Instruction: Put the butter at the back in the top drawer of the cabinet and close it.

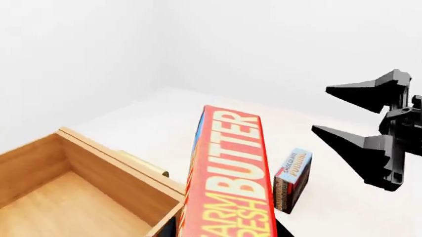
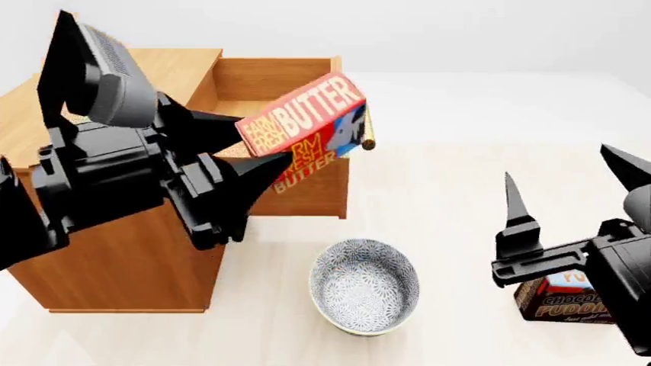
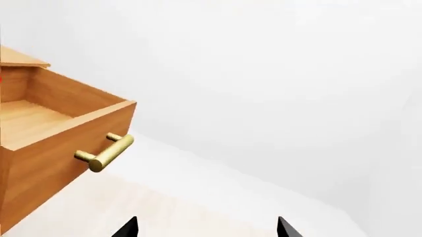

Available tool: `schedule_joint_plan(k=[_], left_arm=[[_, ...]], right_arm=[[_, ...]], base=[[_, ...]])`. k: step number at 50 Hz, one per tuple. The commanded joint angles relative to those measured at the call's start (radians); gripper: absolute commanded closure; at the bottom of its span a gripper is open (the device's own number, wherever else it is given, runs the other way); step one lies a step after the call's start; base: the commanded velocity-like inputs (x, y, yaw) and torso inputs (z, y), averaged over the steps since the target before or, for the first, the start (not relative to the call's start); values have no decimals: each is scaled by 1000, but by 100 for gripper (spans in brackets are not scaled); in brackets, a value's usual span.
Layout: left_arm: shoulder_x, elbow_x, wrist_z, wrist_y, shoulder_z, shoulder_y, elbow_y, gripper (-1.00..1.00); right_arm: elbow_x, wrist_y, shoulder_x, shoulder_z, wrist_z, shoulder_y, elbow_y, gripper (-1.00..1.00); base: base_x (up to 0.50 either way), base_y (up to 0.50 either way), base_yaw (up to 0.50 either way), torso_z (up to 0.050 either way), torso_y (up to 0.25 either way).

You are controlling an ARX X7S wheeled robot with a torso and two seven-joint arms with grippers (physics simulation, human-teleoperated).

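Placing step: left tool (image 2: 267,156) grips red/yellow butter carton (image 2: 305,114) over the pulled-out wooden top drawer (image 2: 270,80). Next: lower, release inside. Right tool (image 2: 565,191) open, empty.

You see the butter (image 2: 305,122) in red and orange-yellow with white lettering, upper middle of the head view. The cabinet (image 2: 112,252) and top drawer (image 3: 59,133) are light-brown wood grain with a brass handle (image 3: 105,152). The bowl (image 2: 364,287) at lower centre is blue-grey speckled. The pudding box (image 2: 559,299) at lower right is dark brown and blue. Both grippers (image 2: 239,156) (image 2: 569,213) are black.
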Motion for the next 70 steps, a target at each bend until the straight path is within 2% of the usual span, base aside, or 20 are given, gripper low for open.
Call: schedule_joint_plan(k=[1, 7, 13, 20, 33, 40, 49, 57, 64, 70], left_arm=[[148, -110, -163, -93, -62, -185, -188, 100], [289, -88, -174, -151, -37, -272, -387, 100], [432, -18, -142, -195, 17, -327, -633, 100], [591, 58, -39, -219, 74, -376, -940, 100], [812, 181, 121, -178, 159, -377, -1365, 100], [987, 259, 297, -119, 216, -348, -1715, 100], [988, 304, 278, -116, 171, -295, -1718, 100], [991, 395, 268, -127, 71, -255, -1718, 100], [1003, 559, 271, -153, -97, -215, -1719, 100], [1018, 778, 290, -194, -318, -187, -1719, 100]], right_arm=[[-412, -457, 90, -198, 229, -257, -56, -100], [-524, -562, 90, -262, 270, -324, -14, -100], [-597, -595, 90, -292, 312, -355, -4, -100], [-661, -584, 90, -309, 356, -374, -11, -100], [-695, -621, 90, -323, 378, -393, 21, -100], [-666, -612, 90, -308, 367, -379, 19, -100], [-503, -579, 90, -242, 232, -316, 42, -100], [-417, -551, 90, -208, 177, -285, 48, -100], [-419, -541, 90, -203, 182, -283, 43, -100], [-428, -559, 90, -208, 184, -290, 57, -100]], base=[[0, 0, 0, 0, 0], [0, 0, 0, 2, 2], [0, 0, 0, 0, 2], [0, 0, 0, 0, 1], [0, 0, 0, 1, 2], [0, 0, 0, 0, 0], [0, 0, 0, 0, 2], [0, 0, 0, 1, 1], [0, 0, 0, 0, 0], [0, 0, 0, 0, 2]])
